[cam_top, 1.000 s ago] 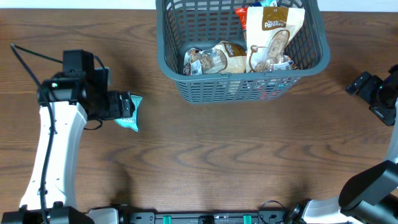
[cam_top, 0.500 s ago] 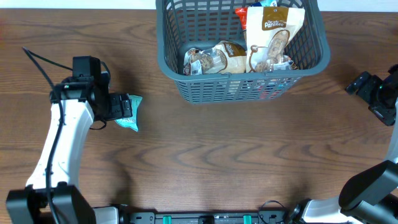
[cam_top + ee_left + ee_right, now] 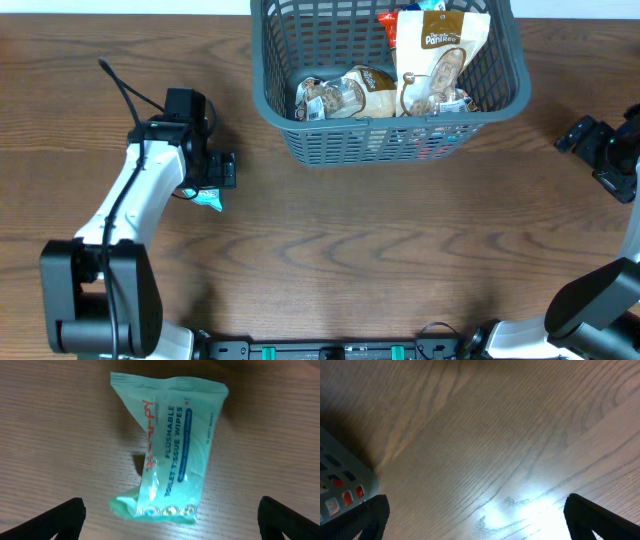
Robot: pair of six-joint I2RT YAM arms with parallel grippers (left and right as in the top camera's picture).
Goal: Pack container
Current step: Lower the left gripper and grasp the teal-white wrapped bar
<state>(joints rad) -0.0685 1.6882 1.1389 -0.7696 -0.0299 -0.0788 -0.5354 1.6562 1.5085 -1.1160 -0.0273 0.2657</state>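
We find the container [image 3: 262, 70], a large dark grey basket with slotted sides and a thick rim, standing at the far edge of the counter [image 3: 380, 250], somewhat right of the middle. Its far side runs out of the overhead view. Inside it we see a tall brown and white snack bag [image 3: 440, 55] leaning on the right half, a brown and clear packet [image 3: 345, 95] lying on the bottom toward the near left corner, and part of a red packet [image 3: 387, 30] behind them. Further small items at the near right corner are too small for us to tell.

The left end effector [image 3: 218, 172] hovers over the left part of the counter, apart from the container's near left corner. Its jaws stand wide apart and grip nothing. In the left wrist view the fingertips [image 3: 55, 517] show at the two lower corners, clear of a teal wipes packet [image 3: 172, 445] that lies flat on the wood between them. The packet's print reads "flushable toilet tissue wipes". In the overhead view only one end of this packet shows from under the arm.

The right end effector [image 3: 592, 158] is near the right edge of the counter, beside the container and apart from it. Its jaws are also fully spread and empty, over bare wood. A corner of the container shows at the lower left of the right wrist view.
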